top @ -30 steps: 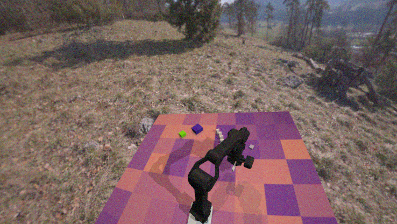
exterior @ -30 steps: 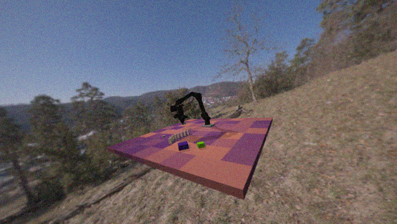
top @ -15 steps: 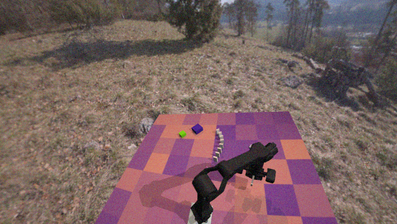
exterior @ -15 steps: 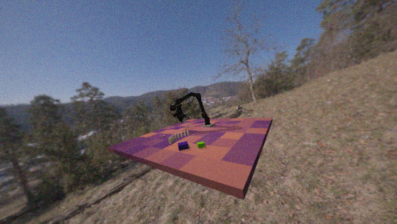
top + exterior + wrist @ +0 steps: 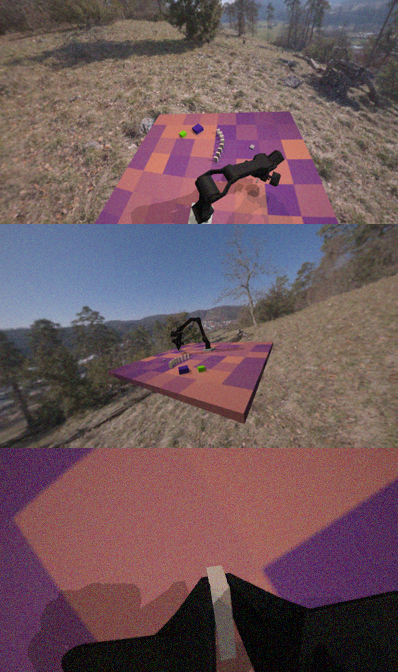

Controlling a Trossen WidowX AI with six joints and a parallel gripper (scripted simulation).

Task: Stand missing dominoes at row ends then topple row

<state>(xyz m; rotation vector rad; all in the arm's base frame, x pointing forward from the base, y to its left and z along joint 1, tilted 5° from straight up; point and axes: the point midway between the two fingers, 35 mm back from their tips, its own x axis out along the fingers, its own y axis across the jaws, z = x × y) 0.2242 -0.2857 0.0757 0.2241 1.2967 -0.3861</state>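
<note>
Several pale dominoes stand upright in a gently curved row; the near end domino point(image 5: 216, 159) and the far end domino point(image 5: 218, 130) point(image 5: 170, 364) show. My gripper point(image 5: 257, 179) point(image 5: 178, 349) point(image 5: 216, 582) is shut on a pale domino point(image 5: 223, 618), held upright or nearly so between the fingertips. It hangs above the table to the right of the row's near end in the top view. The held domino's height over the table is hard to tell. The row is out of the wrist view.
A small pale grey block point(image 5: 252, 146) point(image 5: 164, 359) lies right of the row in the top view. A dark blue block point(image 5: 197, 128) point(image 5: 183, 369) and a bright green block point(image 5: 183, 134) point(image 5: 201, 368) lie left of the row's far end on the patchwork table point(image 5: 156, 163) point(image 5: 211, 396).
</note>
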